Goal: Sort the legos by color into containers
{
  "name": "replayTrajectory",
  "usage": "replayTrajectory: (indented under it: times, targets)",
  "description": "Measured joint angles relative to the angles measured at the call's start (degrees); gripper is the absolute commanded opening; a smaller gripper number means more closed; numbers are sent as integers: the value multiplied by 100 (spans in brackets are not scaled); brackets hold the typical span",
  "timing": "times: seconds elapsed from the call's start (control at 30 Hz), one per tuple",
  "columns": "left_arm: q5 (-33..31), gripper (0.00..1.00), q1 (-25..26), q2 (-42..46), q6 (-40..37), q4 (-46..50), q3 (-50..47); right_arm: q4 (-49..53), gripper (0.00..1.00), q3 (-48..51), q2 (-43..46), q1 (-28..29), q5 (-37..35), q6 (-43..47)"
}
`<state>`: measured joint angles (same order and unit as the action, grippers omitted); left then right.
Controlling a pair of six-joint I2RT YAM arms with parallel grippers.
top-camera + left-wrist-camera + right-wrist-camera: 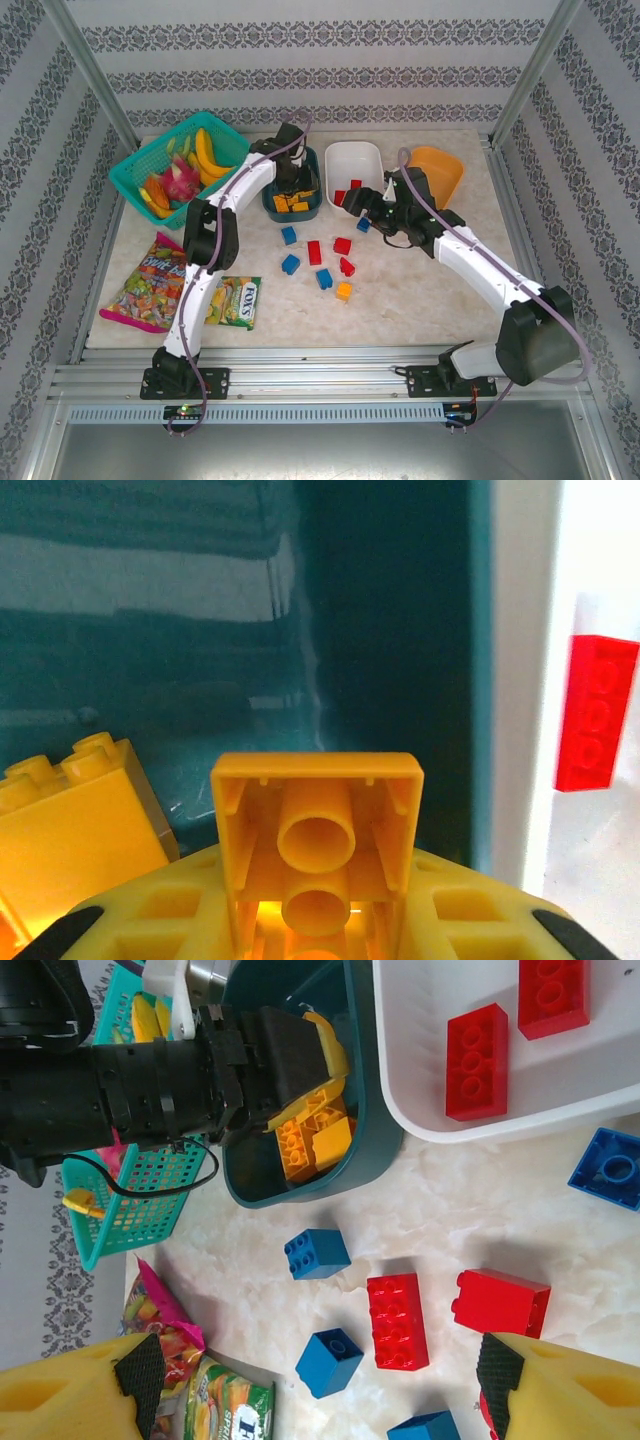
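Eight loose bricks (314, 252), four blue, three red and one orange, lie scattered mid-desk, near the three tubs lined up along the far side. The teal tub (292, 216) holds a heap of yellow bricks (315, 1135). The white tub (355, 155) beside it on the right holds two red ones (478, 1060), and the orange tub (437, 165) stands farthest right. The left jaws reach down into the teal tub, partly open, with one yellow brick (318, 820) lying underside-up between them, clear of both pads. The right jaws, spread wider, hover over the loose bricks. The desk (420, 290) is pale and marbled. A mesh basket (135, 175) of toy fruit sits far left, candy bags (160, 285) near left. Grey damask-banded wallpaper (300, 80) and metal posts (90, 70) enclose the scene.
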<state>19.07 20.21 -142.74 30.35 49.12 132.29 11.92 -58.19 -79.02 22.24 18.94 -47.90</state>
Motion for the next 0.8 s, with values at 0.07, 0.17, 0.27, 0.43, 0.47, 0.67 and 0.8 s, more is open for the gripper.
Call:
replayTrajectory:
  times: [0.07, 0.17, 0.27, 0.43, 0.47, 0.67, 0.8]
  targets:
    - [52, 45, -9, -59, 66, 0, 0, -2, 83, -15, -63, -2, -2, -2]
    - [140, 51, -7, -72, 149, 0, 11, 24, 82, -26, -144, -44, -76, -2]
    - [192, 56, -9, -72, 190, -2, 33, 179, 80, -52, -232, -76, -297, 17]
    - [216, 59, -9, -24, 273, -4, 33, 680, 76, -210, -551, -72, -761, 236]
    - [234, 60, -9, 9, 299, -4, 33, 804, 77, -269, -656, -70, -874, 317]
    - [293, 65, 0, 1019, 516, -343, -763, 1263, 83, -592, -1384, 122, -1530, 699]
    - [323, 70, 28, 2706, 772, -1211, -2581, 1215, 83, -669, -1884, 271, -1860, 778]
